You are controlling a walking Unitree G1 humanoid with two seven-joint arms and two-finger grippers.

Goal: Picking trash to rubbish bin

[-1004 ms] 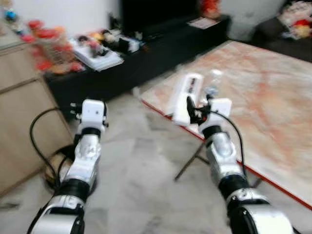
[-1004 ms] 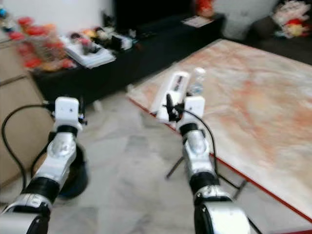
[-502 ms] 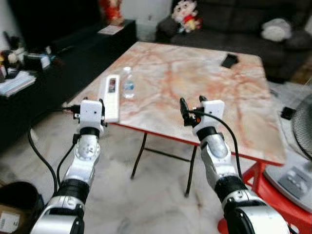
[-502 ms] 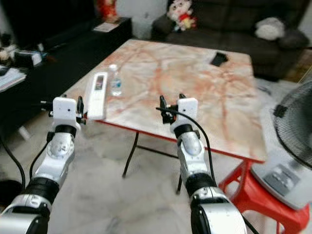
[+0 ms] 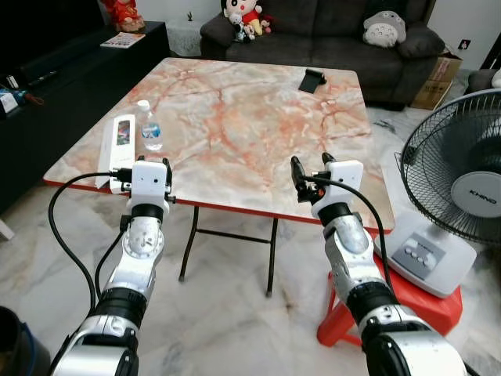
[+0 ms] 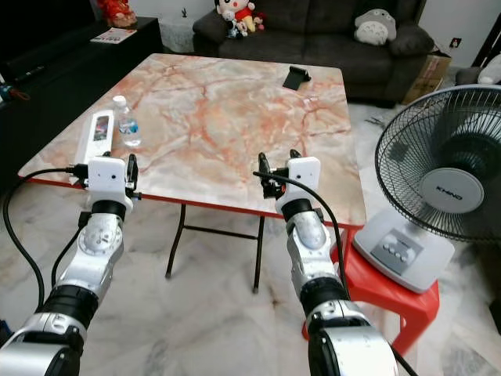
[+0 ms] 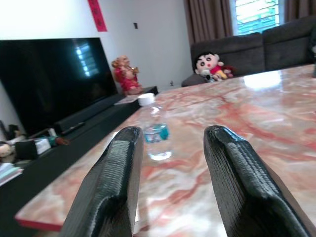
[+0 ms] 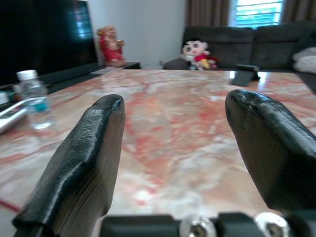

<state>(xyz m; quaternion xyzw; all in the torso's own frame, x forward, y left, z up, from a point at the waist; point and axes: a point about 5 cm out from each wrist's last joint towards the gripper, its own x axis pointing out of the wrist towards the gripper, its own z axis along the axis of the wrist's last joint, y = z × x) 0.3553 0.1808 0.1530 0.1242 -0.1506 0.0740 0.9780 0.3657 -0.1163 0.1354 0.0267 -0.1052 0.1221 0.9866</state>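
Note:
A small clear plastic bottle [image 5: 149, 125] with a blue label stands upright near the left edge of the marble-patterned table [image 5: 235, 133]. A long white box [image 5: 121, 141] lies beside it. My left gripper [image 5: 145, 164] is raised in front of the table's near left edge, open and empty. The left wrist view has the bottle [image 7: 154, 136] ahead between the two fingers [image 7: 111, 187]. My right gripper [image 5: 311, 166] is raised at the near edge further right, also open and empty. Its wrist view looks across the tabletop, with the bottle [image 8: 34, 98] far off to one side.
A black object [image 5: 313, 78] lies at the table's far side. A standing fan [image 5: 454, 188] sits on a red stool [image 5: 407, 298] at the right. A dark sofa with plush toys [image 5: 313, 31] is behind, a black TV console [image 5: 47, 86] lies left, and a dark round container [image 5: 12, 348] is at the bottom left.
The camera has swung right, from the TV console and floor to the whole table and the fan. Both arms stay raised in front with the grippers open.

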